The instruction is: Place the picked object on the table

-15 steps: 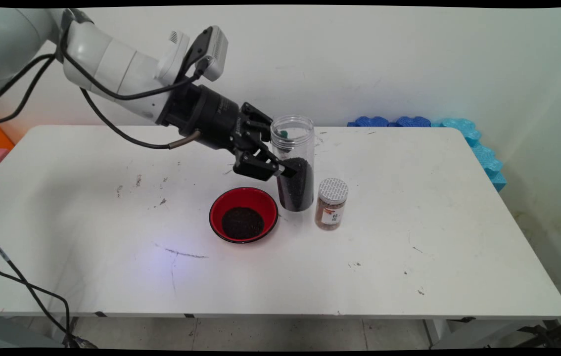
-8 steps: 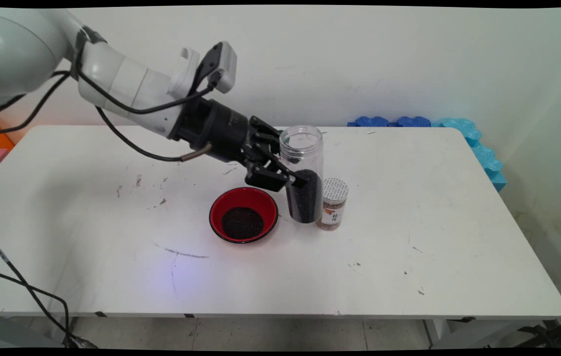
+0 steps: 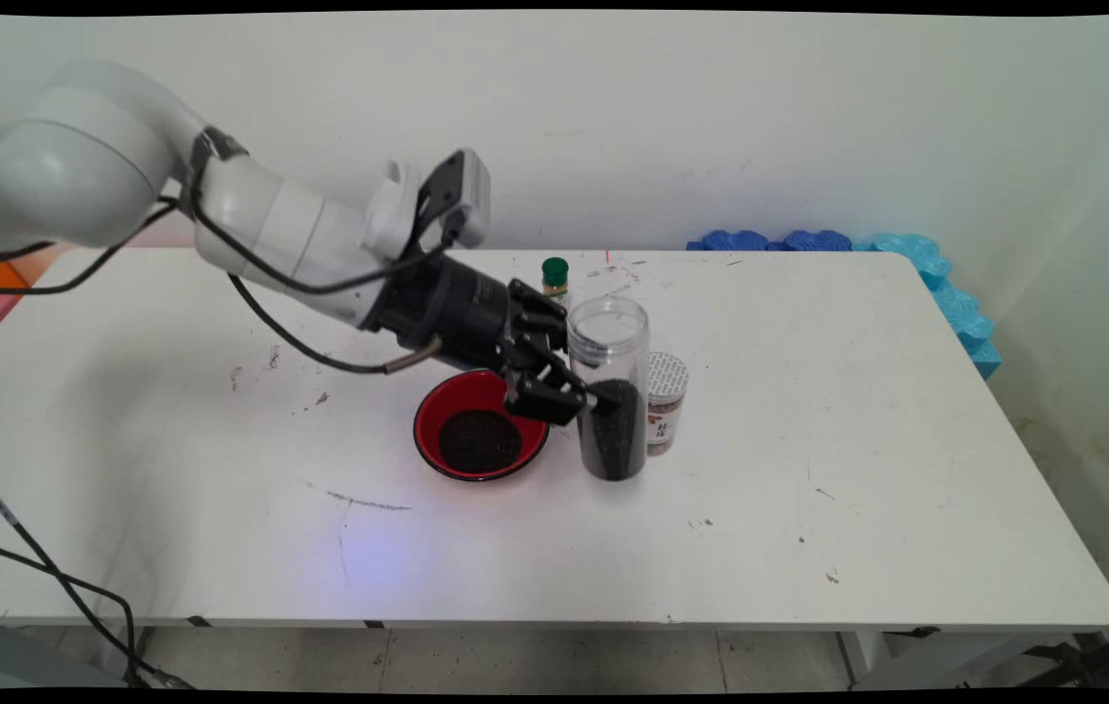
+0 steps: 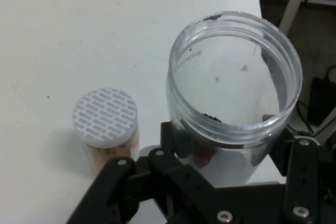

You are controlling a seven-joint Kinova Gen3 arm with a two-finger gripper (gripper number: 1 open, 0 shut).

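A: Two fingers of the gripper are clamped on the clear jar, one on each side of its wall; jar is held upright and open-topped, lower part filled with dark grains

B: Position on the table?

A: Jar is seen just right of the red bowl, which is also loaded with dark grains. Small jar with the white patterned lid is just beside it, partly hidden in the main view. Contact between jar base and table can't be confirmed

B: Anything else?

A: Green-capped bottle is seen near the far edge, blue foam at the far right corner
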